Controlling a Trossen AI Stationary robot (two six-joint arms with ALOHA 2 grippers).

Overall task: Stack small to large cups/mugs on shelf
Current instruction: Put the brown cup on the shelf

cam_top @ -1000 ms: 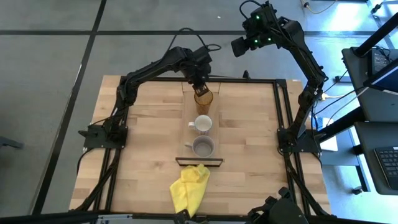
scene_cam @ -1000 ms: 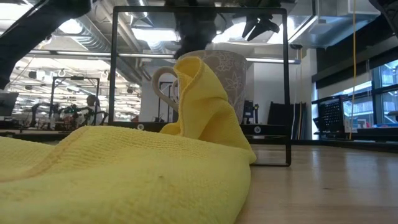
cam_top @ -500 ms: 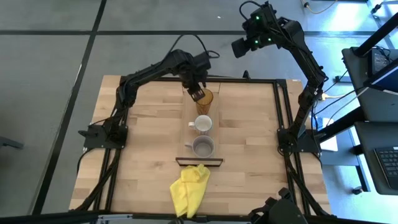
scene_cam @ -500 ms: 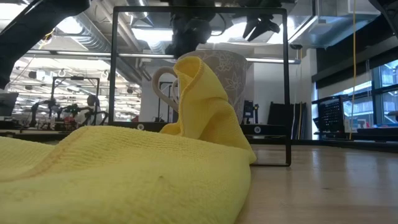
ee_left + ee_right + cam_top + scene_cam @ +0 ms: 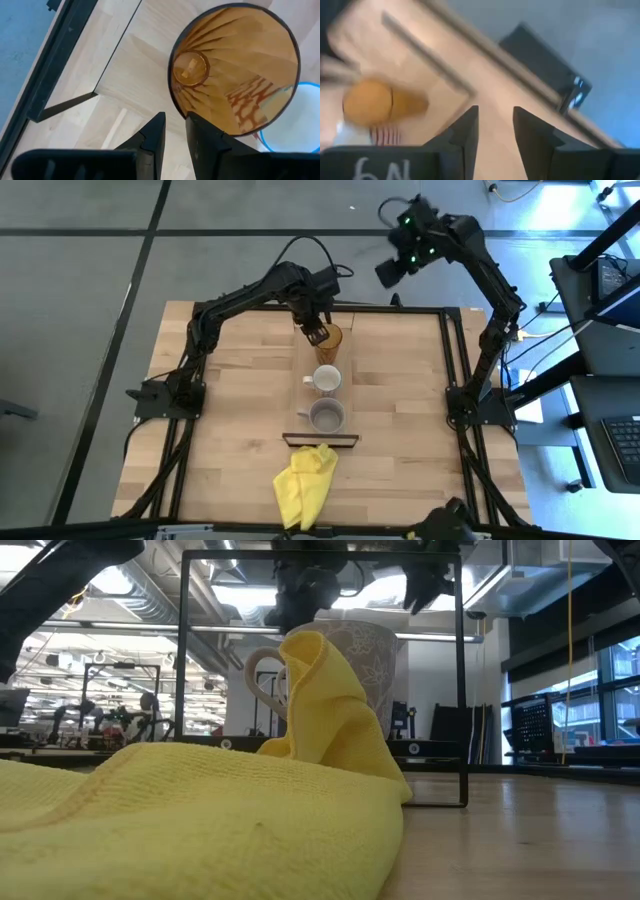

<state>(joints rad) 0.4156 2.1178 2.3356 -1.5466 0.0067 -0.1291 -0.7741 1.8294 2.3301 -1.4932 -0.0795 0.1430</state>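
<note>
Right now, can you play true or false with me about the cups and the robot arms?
1. Three cups stand in a row on the shelf. True.
2. The tumbler is between the two mugs. False: it is at the far end; the white mug is in the middle and the grey mug is nearest the yellow cloth.
3. The left gripper is at the tumbler's rim. True.
4. The right gripper holds the white mug. False: it is empty, up past the table's far edge.
</note>
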